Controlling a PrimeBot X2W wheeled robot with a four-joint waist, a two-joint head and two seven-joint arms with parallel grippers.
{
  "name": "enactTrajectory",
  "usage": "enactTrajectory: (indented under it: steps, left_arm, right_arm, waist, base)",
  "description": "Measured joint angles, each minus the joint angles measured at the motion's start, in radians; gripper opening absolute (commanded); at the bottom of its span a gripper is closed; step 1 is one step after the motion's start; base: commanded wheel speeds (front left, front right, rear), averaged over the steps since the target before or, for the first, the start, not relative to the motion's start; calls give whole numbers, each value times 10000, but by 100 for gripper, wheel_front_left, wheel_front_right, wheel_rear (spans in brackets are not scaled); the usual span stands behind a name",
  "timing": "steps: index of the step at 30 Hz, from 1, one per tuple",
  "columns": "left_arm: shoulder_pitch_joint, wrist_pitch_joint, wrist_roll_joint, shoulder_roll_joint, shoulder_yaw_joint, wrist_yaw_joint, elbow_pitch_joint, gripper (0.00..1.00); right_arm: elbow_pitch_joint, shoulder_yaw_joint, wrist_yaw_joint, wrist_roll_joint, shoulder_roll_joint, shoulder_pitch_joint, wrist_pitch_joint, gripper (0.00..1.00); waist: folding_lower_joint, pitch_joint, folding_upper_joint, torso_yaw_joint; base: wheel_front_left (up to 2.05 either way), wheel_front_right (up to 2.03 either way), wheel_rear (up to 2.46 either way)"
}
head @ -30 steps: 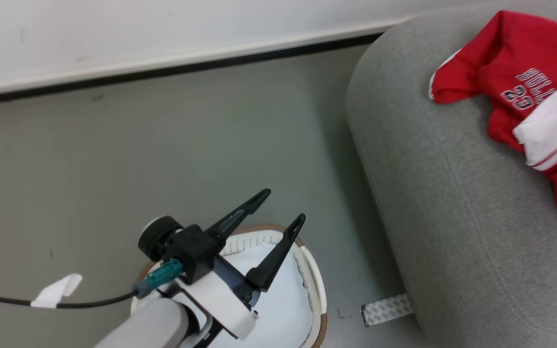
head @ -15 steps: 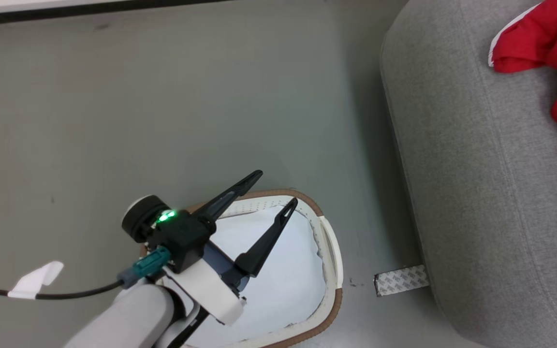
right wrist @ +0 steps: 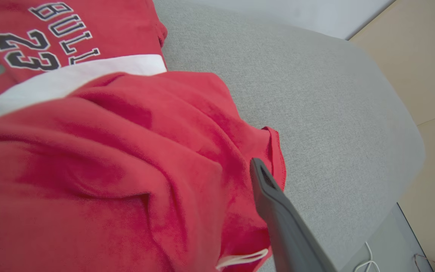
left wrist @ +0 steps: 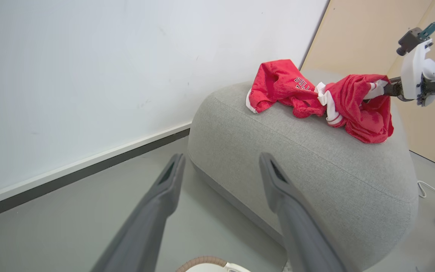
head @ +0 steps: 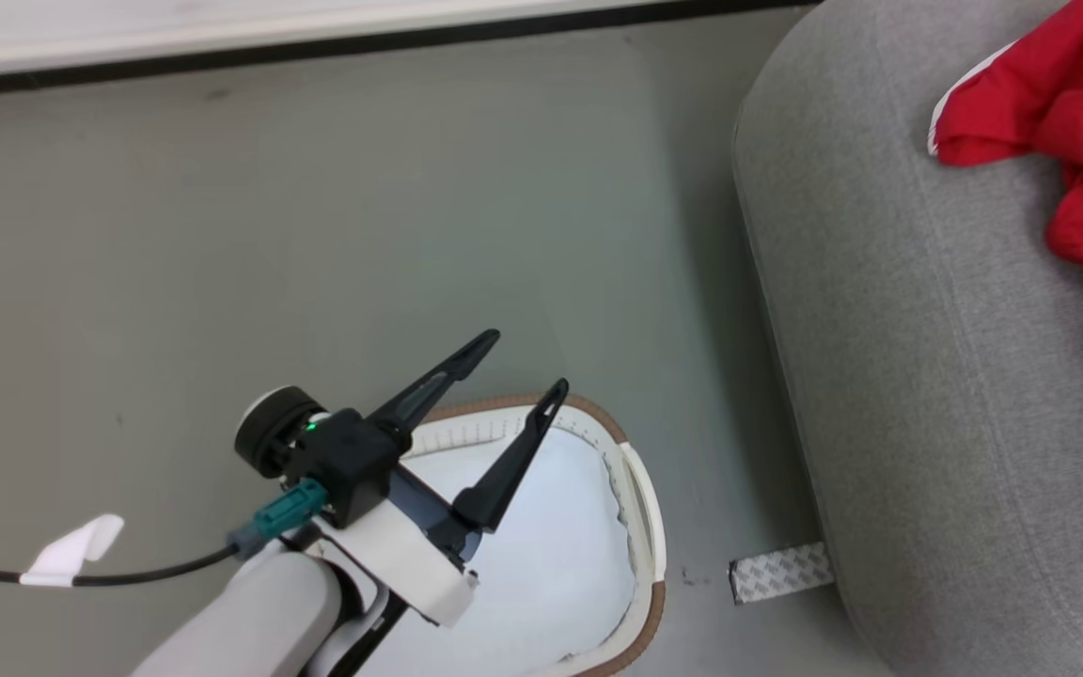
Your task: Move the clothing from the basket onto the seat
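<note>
Red clothing [left wrist: 281, 85] lies bunched on top of the light grey seat [left wrist: 300, 162]: a jersey lettered "BULLS 23" [right wrist: 40, 37] and a second red garment [left wrist: 361, 113] with white trim. My right gripper [left wrist: 380, 90] is pushed into that second garment. One finger [right wrist: 278, 204] stands wide to the side, and red cloth covers the other. My left gripper [head: 527, 360] hangs open and empty over the basket [head: 643, 527], where the white liner [head: 551, 583] shows. The seat [head: 927, 376] stands to the right of the basket, with red clothing [head: 1049, 103] at its top.
Grey floor [head: 316, 235] runs back to a white wall with a dark baseboard [head: 316, 47]. A strip of patterned tape [head: 781, 572] lies on the floor between basket and seat. A beige panel [left wrist: 357, 34] stands behind the seat, and cables [left wrist: 434, 189] trail on the floor.
The head camera has swung, so basket and seat sit differently in the picture. My left gripper keeps the same open pose over the basket.
</note>
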Motion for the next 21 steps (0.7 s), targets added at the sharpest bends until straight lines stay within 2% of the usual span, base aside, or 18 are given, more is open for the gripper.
enactTrajectory:
  steps: [3, 9, 17, 21]
  left_arm:
    - [46, -167, -136, -92, 146, 117, 192, 100]
    - [420, -489, -504, -255, 575, 387, 675, 100]
    - [1225, -660, -840, -276, 1400, 821, 1039, 100]
    - [1682, -711, -957, -205, 1904, 1049, 1057, 100]
  right_arm:
    - [-90, 383, 0, 150, -151, 54, 115, 100]
    - [-673, 1645, 0, 1241, -899, 523, 1183, 100]
    - [-2161, 3041, 0, 2846, -1871, 1181, 3342, 100]
    - [-3091, 3490, 0, 3244, -2190, 1398, 4408, 100]
  waist:
    - [0, -378, 0, -18]
    - [-1, -1565, 0, 16]
    - [-1, -3077, 0, 206]
    - [-2, -3748, 0, 396]
  base:
    - [0, 0, 0]
    - [0, 0, 0]
    - [0, 0, 0]
    - [0, 0, 0]
